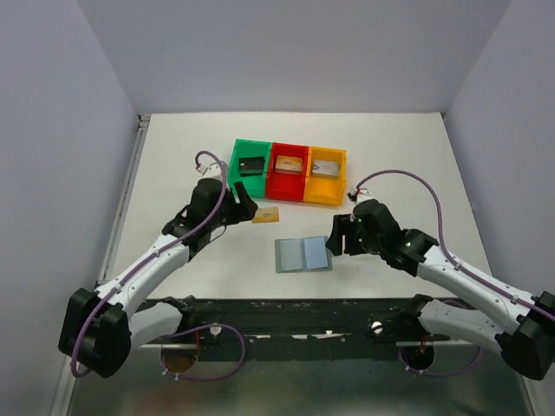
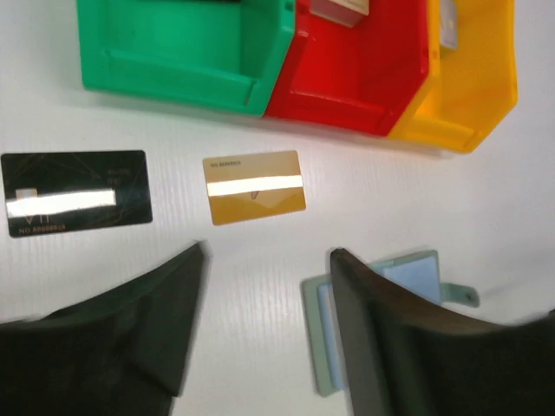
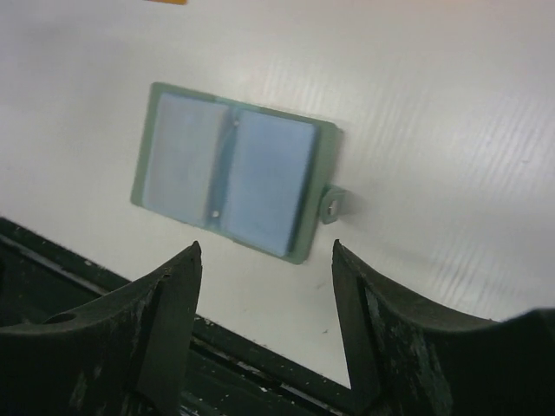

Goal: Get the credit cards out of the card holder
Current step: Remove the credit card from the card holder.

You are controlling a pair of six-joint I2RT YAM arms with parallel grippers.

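Left wrist view: thin golden-tan credit card (image 2: 254, 186), flat on white table (image 2: 390, 199), likely stiff and slick; lift by an edge. Spread and empty: left hand (image 2: 264, 260), right hand (image 3: 266, 251).

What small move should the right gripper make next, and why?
Probably lower the right gripper onto the flat grey-green folding card holder: it lies open, blue inside up, just beyond the open, empty jaws. The golden-tan card and black card already lie on the table; whether more remain inside is unclear.
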